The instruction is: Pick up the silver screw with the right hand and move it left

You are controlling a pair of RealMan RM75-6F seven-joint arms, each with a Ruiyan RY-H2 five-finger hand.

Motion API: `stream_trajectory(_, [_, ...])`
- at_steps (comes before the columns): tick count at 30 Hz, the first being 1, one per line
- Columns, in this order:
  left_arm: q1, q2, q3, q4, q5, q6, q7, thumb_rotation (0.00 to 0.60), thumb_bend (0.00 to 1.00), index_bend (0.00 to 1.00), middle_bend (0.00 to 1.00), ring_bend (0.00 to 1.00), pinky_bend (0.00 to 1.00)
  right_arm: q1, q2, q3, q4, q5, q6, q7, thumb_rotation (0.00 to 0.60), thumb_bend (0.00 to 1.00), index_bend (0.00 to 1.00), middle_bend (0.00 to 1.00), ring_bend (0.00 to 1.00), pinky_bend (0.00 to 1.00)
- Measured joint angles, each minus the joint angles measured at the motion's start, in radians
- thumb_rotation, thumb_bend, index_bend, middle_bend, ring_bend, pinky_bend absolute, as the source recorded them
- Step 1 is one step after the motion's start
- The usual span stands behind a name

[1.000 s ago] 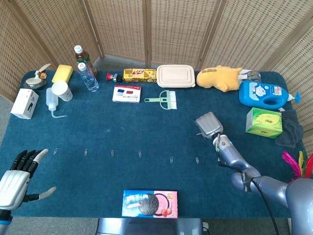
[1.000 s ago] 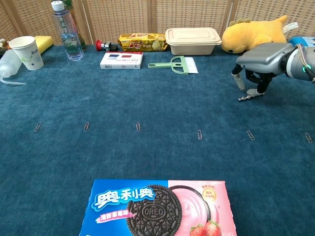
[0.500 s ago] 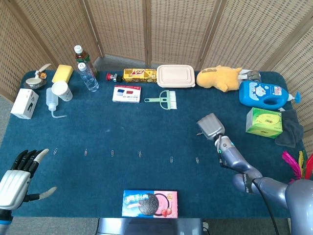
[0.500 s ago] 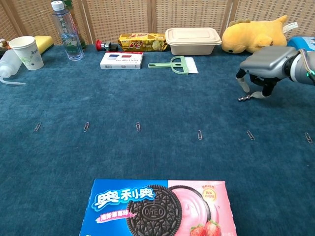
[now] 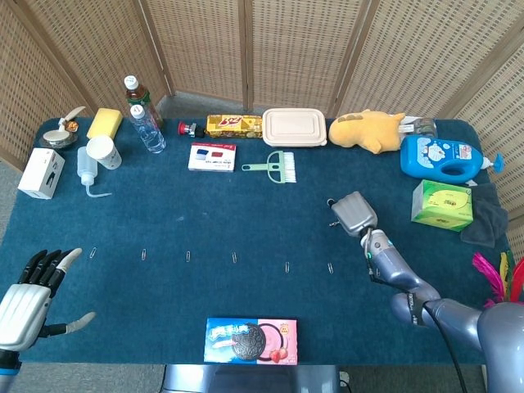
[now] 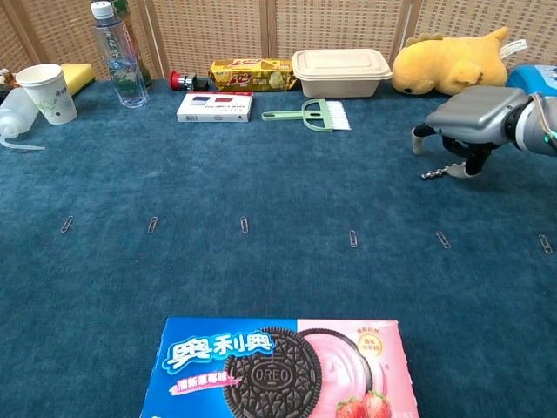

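At the right of the chest view, the right hand (image 6: 466, 122) hovers over the silver screw (image 6: 432, 172), which lies on the blue table (image 6: 261, 183); whether its fingers touch it is unclear. The left hand (image 5: 29, 299) rests spread and empty at lower left.

Your right hand (image 5: 354, 214) has a boxy back shell in plain matte grey metal, and in the chest view its fingers (image 6: 420, 137) end in pale, cream-coloured tips. Behind it you see a slim bluish-silver forearm with rounded joint housings, a small green-marked ring at the wrist and a black cable running down toward the shoulder. Your left hand (image 5: 29, 295) has a white-silver back, black fingers and light grey fingertips.
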Motion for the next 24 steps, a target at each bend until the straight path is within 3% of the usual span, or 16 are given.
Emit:
stream_trajectory(10, [0.001,-0.001,-0.002,0.003,-0.003,0.002,-0.001,0.425,0.2,0.04,0.12,0.08,0.03,-0.002,0.0,0.018,-0.018,0.011,-0.009,0.002,0.6,0.41,0.55,0.83,0.87,0.98])
stream_trajectory(24, [0.004,0.002,-0.004,0.008,-0.006,0.009,-0.006,0.424,0.2,0.04,0.12,0.08,0.03,0.003,-0.014,0.034,-0.022,0.046,-0.019,-0.024,0.6,0.41,0.53,0.83,0.87,0.98])
